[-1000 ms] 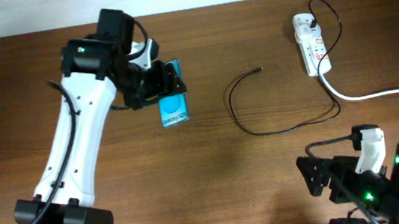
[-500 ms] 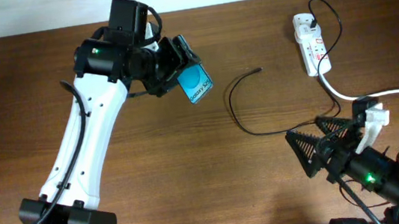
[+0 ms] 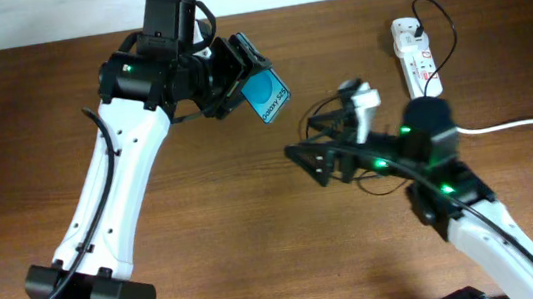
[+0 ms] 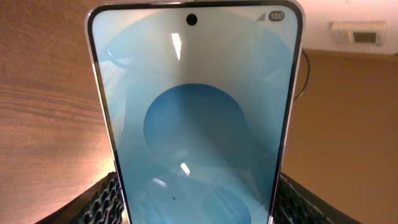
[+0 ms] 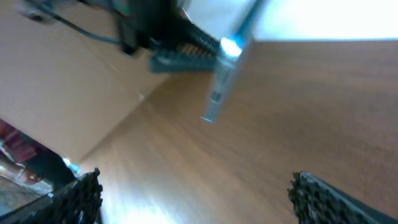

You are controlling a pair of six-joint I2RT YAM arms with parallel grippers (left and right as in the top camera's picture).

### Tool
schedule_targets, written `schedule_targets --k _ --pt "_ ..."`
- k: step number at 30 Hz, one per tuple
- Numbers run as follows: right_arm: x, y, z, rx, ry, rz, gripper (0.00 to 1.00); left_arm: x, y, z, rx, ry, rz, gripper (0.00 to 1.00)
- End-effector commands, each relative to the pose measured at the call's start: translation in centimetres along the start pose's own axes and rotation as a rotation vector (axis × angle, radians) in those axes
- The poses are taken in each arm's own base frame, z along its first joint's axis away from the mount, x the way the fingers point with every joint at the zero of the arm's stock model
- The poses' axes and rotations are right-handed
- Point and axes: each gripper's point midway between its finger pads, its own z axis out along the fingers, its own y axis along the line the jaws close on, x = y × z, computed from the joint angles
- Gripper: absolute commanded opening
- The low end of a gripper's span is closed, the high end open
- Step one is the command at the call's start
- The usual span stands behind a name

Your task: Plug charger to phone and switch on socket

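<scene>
My left gripper (image 3: 246,79) is shut on the phone (image 3: 268,99), a cyan-screened smartphone held tilted above the table at back centre. In the left wrist view the phone (image 4: 196,112) fills the frame, with a finger (image 4: 99,202) pressed on each long edge. My right gripper (image 3: 314,160) is open and empty, hovering over the black charger cable (image 3: 311,114), whose tip is hidden behind the arm. The right wrist view shows the phone edge-on (image 5: 219,84) ahead of the spread fingers (image 5: 81,196). The white socket (image 3: 415,60) lies at the back right with a black plug in it.
The socket's thick white cord (image 3: 505,125) runs right to the table edge. The charger's thin cable (image 3: 445,18) loops above the socket. A wall fixture also shows small in the left wrist view (image 4: 357,32). A pale wall edge runs along the back of the table.
My left gripper lifted the phone a little higher and carried it right. My right arm swung from the front right corner up to the table's middle, over the cable.
</scene>
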Motion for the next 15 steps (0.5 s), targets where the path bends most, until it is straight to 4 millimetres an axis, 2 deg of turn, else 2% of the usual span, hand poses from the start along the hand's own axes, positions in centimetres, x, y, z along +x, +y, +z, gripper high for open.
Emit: schedule_targets --k 1,4,6,7,10,12,15 --pt "-1.1 -1.7 1.8 0.131 -0.076 -0.046 0.98 0.3 -2.1 -1.9 0.066 -0.023 -0.007 0.47" --pt "-2.2 -2.6 1.9 0.243 -0.143 -0.068 0.98 0.2 -2.1 -1.9 0.067 -0.023 -0.007 0.46" --pt "-4.0 -1.9 1.7 0.225 -0.214 -0.108 1.0 0.0 -2.3 -2.0 0.074 -0.034 -0.024 0.46" --pt "-5.0 -1.4 1.6 0.209 -0.251 -0.13 0.97 -0.1 -2.3 -2.0 0.072 -0.038 -0.037 0.46" --pt "-6.0 -0.6 1.6 0.179 -0.302 -0.108 0.92 -0.4 -2.8 -2.0 0.093 -0.049 -0.047 0.47" --pt "-6.5 -0.3 2.3 0.151 -0.331 -0.13 0.89 -0.4 -2.9 -2.0 0.099 -0.049 -0.044 0.47" --pt "-6.2 -0.6 4.5 0.113 -0.352 -0.152 0.82 0.0 -3.2 -2.0 0.112 -0.025 -0.042 0.47"
